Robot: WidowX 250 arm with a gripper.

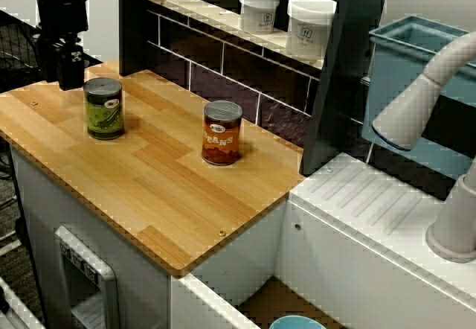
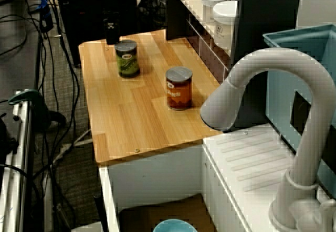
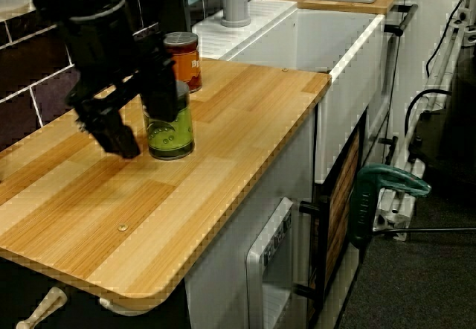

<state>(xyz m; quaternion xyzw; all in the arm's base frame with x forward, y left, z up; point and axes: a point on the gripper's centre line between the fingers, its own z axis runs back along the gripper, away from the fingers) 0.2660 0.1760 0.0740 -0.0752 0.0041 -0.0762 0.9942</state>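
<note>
A green-labelled can (image 1: 104, 108) stands upright on the wooden counter (image 1: 141, 187), toward its left end. An orange-labelled beans can (image 1: 222, 132) stands upright further right, near the tiled back wall. My black gripper (image 1: 71, 80) hangs low over the counter's far left corner, just beside the green can and apart from it. In the view from behind the arm the gripper (image 3: 146, 132) is open, one finger (image 3: 115, 132) left of the green can (image 3: 171, 128) and the other overlapping it, with nothing held. The view from over the tap shows the gripper (image 2: 112, 37) behind the green can (image 2: 127, 59).
Three white jars (image 1: 259, 9) sit on the shelf above the dark tiles. A grey tap (image 1: 424, 106) arches over the white sink unit (image 1: 372, 202), beside a blue bin (image 1: 409, 53). A green clamp (image 3: 383, 187) stands by the counter's front. Cables cover the floor (image 2: 52, 111).
</note>
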